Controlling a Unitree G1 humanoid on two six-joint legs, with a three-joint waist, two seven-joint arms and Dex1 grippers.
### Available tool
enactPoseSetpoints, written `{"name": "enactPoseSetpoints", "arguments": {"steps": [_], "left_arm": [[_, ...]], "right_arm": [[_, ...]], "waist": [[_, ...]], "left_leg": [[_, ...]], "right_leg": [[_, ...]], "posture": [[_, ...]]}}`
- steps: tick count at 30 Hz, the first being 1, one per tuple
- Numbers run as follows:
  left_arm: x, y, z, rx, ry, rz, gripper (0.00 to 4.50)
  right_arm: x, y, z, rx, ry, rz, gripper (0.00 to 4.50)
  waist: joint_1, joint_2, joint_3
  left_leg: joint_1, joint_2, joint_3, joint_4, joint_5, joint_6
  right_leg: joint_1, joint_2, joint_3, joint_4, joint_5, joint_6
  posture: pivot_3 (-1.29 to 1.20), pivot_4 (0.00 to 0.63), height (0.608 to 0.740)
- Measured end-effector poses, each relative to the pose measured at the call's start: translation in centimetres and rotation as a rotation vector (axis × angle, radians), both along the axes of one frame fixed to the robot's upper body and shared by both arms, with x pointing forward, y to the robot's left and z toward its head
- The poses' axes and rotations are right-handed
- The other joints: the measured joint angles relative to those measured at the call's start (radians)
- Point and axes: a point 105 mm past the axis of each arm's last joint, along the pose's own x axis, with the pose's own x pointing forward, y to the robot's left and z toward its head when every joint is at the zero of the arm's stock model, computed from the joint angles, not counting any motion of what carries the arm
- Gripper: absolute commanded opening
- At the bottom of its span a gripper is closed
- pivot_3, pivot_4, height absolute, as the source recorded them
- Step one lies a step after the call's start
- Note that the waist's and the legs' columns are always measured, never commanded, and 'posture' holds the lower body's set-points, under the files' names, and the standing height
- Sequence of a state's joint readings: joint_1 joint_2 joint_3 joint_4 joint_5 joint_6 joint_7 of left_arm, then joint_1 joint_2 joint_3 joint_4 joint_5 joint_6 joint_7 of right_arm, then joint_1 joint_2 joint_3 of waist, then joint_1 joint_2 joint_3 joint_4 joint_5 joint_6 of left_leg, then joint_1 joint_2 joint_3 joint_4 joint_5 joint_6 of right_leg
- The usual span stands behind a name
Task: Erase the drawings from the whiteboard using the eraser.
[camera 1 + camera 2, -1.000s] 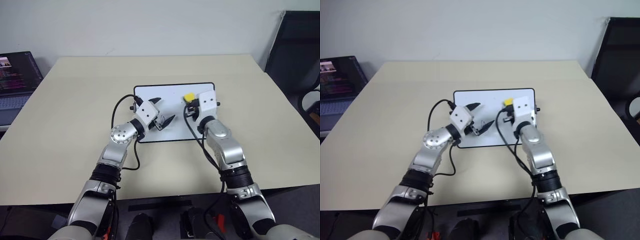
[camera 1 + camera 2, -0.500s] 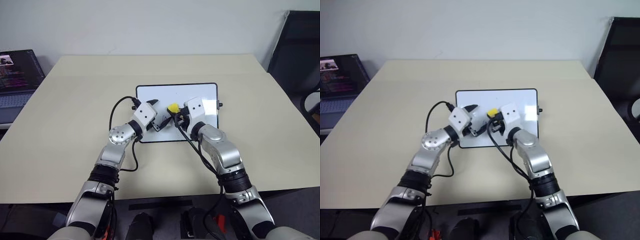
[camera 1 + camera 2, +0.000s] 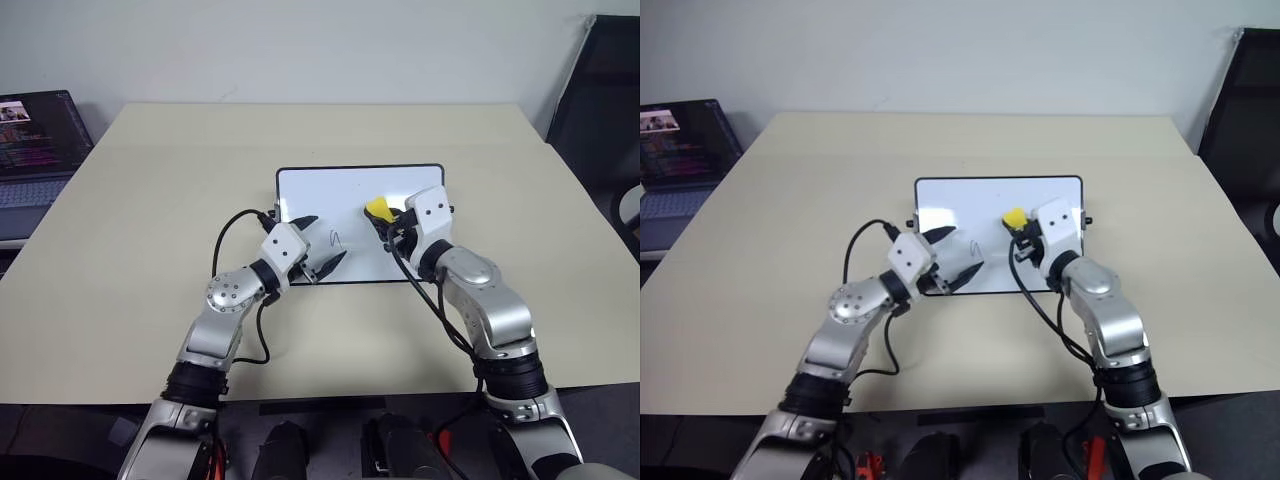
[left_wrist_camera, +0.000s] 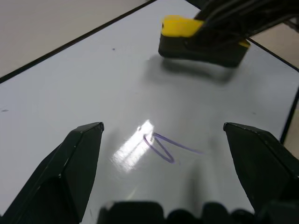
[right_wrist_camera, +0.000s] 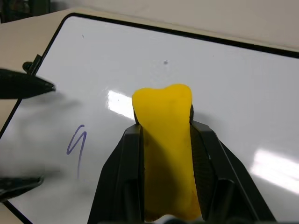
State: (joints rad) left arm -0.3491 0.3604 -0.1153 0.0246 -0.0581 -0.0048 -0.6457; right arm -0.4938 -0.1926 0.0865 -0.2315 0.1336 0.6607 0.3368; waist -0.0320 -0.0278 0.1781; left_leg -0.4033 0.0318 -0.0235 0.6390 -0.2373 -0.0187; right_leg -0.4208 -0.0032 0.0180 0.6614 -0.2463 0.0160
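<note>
— Eraser first: where is it, seen from the head?

— It is in my right gripper, over the right half of the whiteboard. I hold the yellow block by its sides so that its dark underside can face the board. My left gripper is low at the board's near left edge, and its jaws stand apart with nothing between them. I judge it is above the board, not holding it in place.

— And from the left wrist?

— My two black fingers are spread wide, with the board under them. One drawing, a thin purple squiggle, lies on the white surface between them. The eraser is beyond it, well apart from the mark. I cannot tell whether it touches the board.

— What does the right wrist show?

— My jaws are closed tight on the eraser; the foam is pinched a little where they press. The squiggle lies to one side of it, near the tips of my left gripper. I judge that this one mark remains to wipe, so the eraser must travel toward it.
</note>
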Motion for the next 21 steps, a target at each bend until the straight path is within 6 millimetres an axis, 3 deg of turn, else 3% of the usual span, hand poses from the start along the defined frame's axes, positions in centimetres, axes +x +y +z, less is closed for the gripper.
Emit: {"name": "enactPoseSetpoints", "arguments": {"steps": [7, 21], "left_arm": [[-2.6, 1.0, -2.0, 0.014, 0.107, 0.029, 4.50], [-3.4, 3.0, -2.7, 0.051, 0.132, 0.147, 4.50]], "right_arm": [[-1.0, 0.3, 0.7, -0.035, -0.020, 0.062, 1.02], [-1.1, 5.6, -0.3, -0.050, -0.038, 0.240, 1.02]], "waist": [[0.000, 0.000, 0.001], [0.002, 0.001, 0.001]], "left_leg": [[0.001, 0.000, 0.000, 0.000, 0.000, 0.000], [0.001, 0.000, 0.001, 0.001, 0.000, 0.000]], "right_leg": [[0.001, 0.000, 0.000, 0.000, 0.000, 0.000], [0.001, 0.000, 0.000, 0.000, 0.000, -0.001]], "posture": [[0.00, 0.150, 0.740], [0.00, 0.150, 0.740]]}}
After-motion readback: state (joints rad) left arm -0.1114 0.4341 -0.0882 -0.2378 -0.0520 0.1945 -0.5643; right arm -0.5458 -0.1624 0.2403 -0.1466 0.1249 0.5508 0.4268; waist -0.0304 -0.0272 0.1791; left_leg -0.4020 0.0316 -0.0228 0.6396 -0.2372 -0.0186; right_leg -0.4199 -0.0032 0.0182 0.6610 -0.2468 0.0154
